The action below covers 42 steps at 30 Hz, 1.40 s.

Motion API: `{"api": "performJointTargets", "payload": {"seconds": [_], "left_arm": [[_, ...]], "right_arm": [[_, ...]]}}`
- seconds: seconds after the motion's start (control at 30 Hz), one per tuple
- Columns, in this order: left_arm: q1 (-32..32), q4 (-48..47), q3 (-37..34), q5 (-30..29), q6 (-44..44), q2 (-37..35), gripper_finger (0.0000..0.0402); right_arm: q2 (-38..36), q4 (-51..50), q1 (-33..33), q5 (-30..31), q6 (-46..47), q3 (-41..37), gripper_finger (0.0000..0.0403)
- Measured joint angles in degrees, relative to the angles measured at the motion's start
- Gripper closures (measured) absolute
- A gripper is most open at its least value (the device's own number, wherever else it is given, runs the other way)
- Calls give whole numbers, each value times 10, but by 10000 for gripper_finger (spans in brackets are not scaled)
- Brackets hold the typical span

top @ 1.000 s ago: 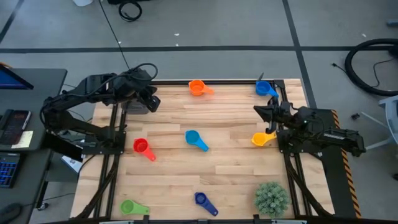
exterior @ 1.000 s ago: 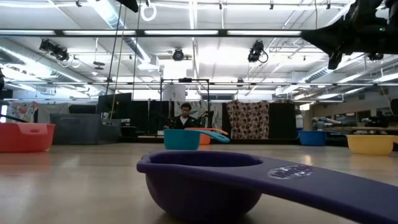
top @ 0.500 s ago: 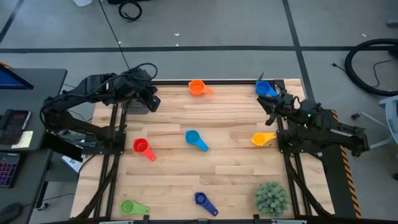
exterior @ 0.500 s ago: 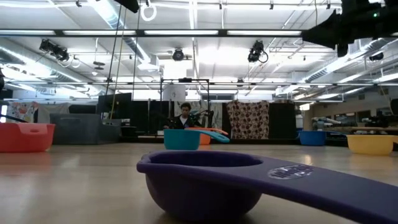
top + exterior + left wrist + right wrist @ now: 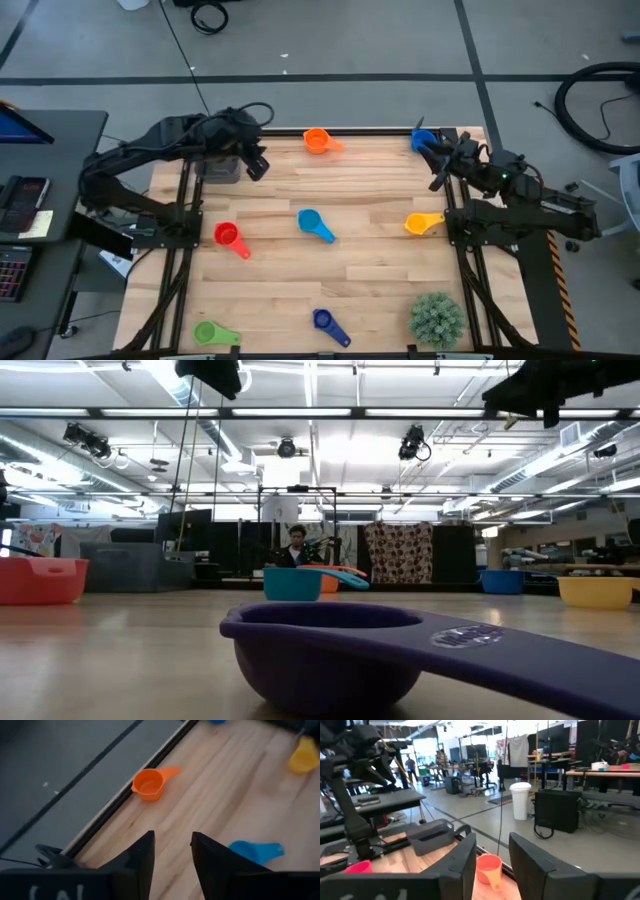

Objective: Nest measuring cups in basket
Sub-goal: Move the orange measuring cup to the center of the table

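Several measuring cups lie apart on the wooden table: orange and blue by the far edge, light blue in the middle, red, yellow, dark blue and green. The grey basket sits at the far left, partly under my left arm. My left gripper hovers open just right of the basket, above bare wood. My right gripper hangs open in the air at the far right, near the blue cup, pointing across the table toward the orange cup and the basket.
A spiky green plant ball stands at the near right corner. The dark blue cup fills the foreground of the low view. Bare wood lies between the cups. A desk with a laptop stands left of the table, and people show in the room beyond.
My right gripper has risen and swung from above the yellow cup toward the table's far edge, near the blue cup. My left gripper has shifted a little toward the right, away from the basket. No cup has moved.
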Motion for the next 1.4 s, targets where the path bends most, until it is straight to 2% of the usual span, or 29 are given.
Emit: {"api": "performJointTargets", "payload": {"seconds": [0.17,0.33,0.5,0.73,0.87,1.1,1.23,1.4], "left_arm": [[28,3,0,7,40,47,261],[66,33,0,46,11,106,261],[88,104,0,51,-7,165,261],[100,212,0,139,100,236,261],[108,220,0,174,163,274,262],[126,247,0,171,369,330,262],[139,268,0,172,406,355,262],[157,293,0,175,410,371,262]], "right_arm": [[56,-30,0,2,-29,70,282],[109,-61,-1,60,-9,150,281],[143,-81,-1,60,-21,221,281],[159,-84,-1,59,-30,268,282],[159,-84,-1,59,-27,273,283],[164,-85,-1,59,-28,273,283],[168,-85,-1,59,-29,273,283],[172,-86,-1,59,-30,273,283]]}}
